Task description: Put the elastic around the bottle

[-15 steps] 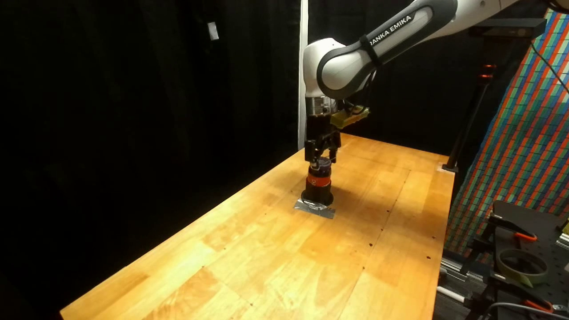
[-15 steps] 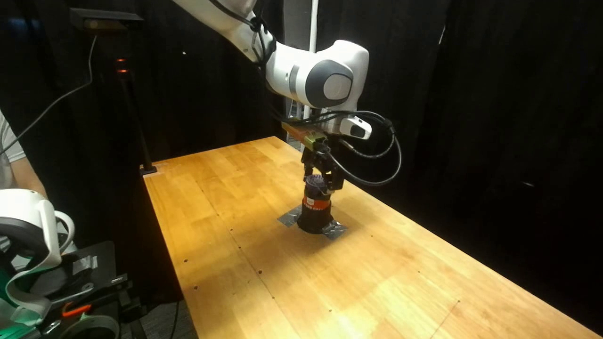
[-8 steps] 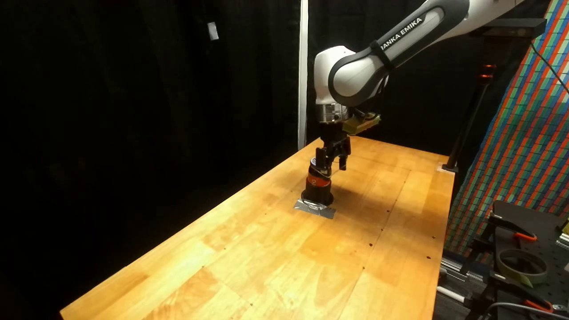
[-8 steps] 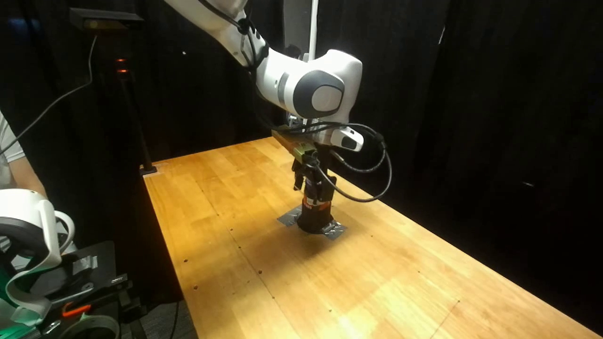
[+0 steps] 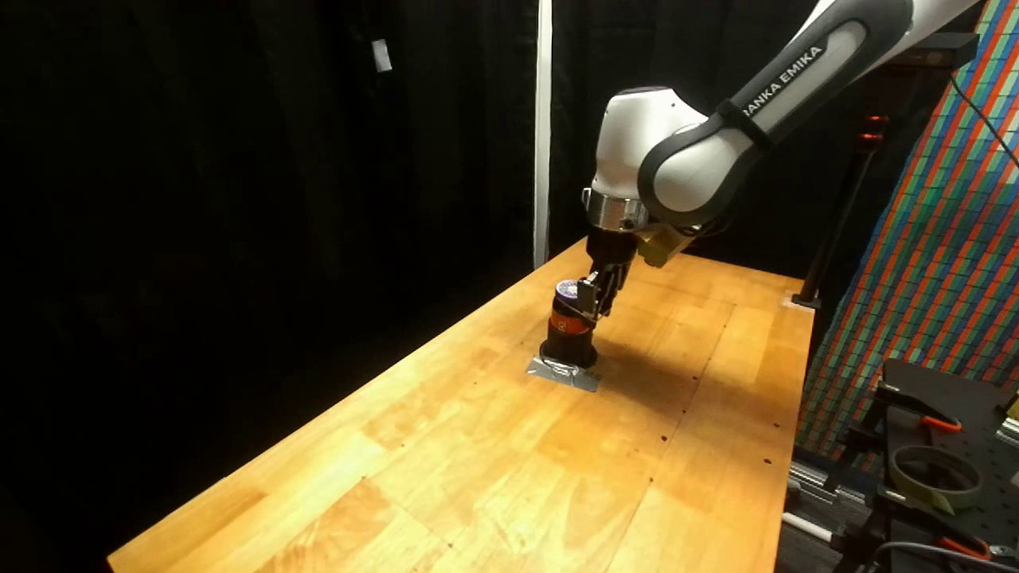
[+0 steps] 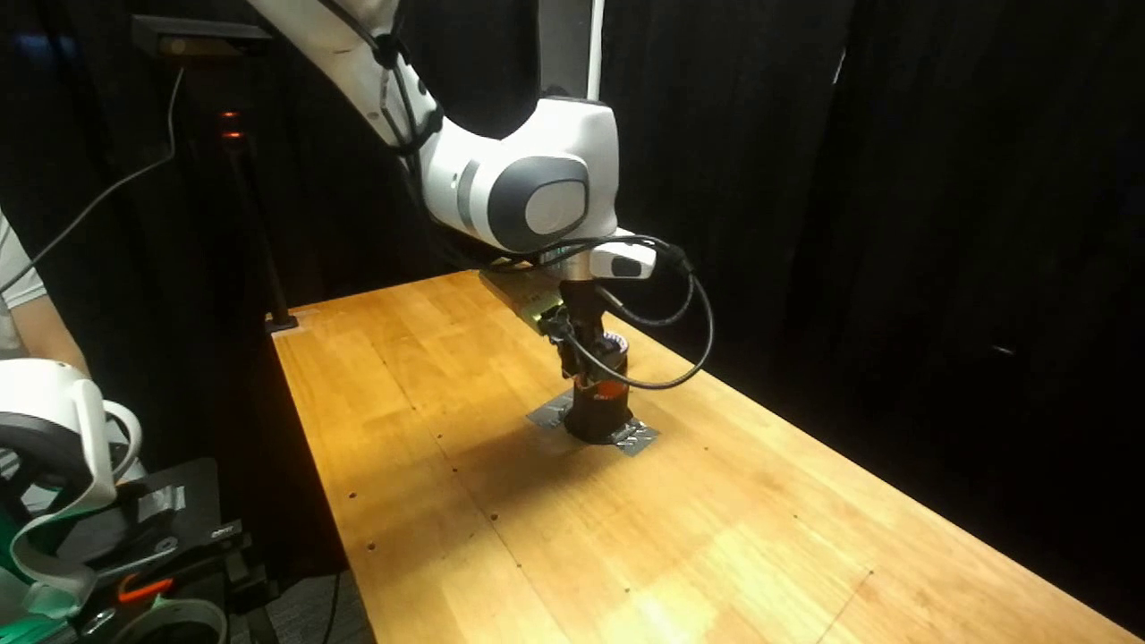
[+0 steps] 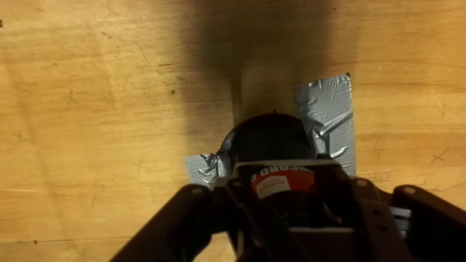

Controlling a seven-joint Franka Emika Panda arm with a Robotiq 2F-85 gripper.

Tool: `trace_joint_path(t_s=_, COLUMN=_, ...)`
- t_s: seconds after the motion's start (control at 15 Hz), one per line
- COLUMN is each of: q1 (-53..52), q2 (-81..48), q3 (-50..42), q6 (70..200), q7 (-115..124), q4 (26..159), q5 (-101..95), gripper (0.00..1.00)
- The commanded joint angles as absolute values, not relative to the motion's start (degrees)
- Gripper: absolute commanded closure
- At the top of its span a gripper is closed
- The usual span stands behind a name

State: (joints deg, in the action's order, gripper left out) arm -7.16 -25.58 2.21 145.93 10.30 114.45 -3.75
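The dark bottle with an orange-red label (image 5: pixel 569 324) stands upright; it also shows in an exterior view (image 6: pixel 610 390) and the wrist view (image 7: pixel 284 183). My gripper (image 5: pixel 601 306) is low, right beside the bottle's upper part; it partly covers the bottle in an exterior view (image 6: pixel 577 367). In the wrist view my gripper's (image 7: pixel 280 174) fingers are apart, with the pale elastic (image 7: pixel 287 163) stretched across between them over the label. A second pale strand shows lower down. A thin line crosses the bottle below its cap in an exterior view. Whether the elastic fully encircles the bottle is hard to tell.
The bottle's black base (image 7: pixel 271 138) is held to the wooden table (image 5: pixel 493 477) by silver tape (image 7: pixel 331 120). A cable loop (image 6: pixel 707 331) hangs from the wrist near the bottle. A black post (image 5: pixel 836 215) stands at the table's far corner.
My gripper has come down from over the bottle's top to beside its upper part, moving right in one exterior picture and left in the other. The wrist has turned. The bottle stays put.
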Motion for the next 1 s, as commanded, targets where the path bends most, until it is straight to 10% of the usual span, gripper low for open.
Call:
trace_joint_path(t_s=0.0, q1=-10.42, q2=-19.84, q3=-1.27, q6=156.24, q7=14.66, q4=124.68, q5=-9.08, gripper=0.80)
trace_joint_path(t_s=0.2, q1=-14.05, q2=-18.61, q3=-5.75, q6=166.04, q7=19.80, q4=129.61, q5=-14.79, gripper=0.99)
trace_joint_path(t_s=0.93, q1=-31.01, q2=-21.16, q3=-25.86, q6=199.80, q7=27.90, q4=139.62, q5=-17.17, gripper=1.00)
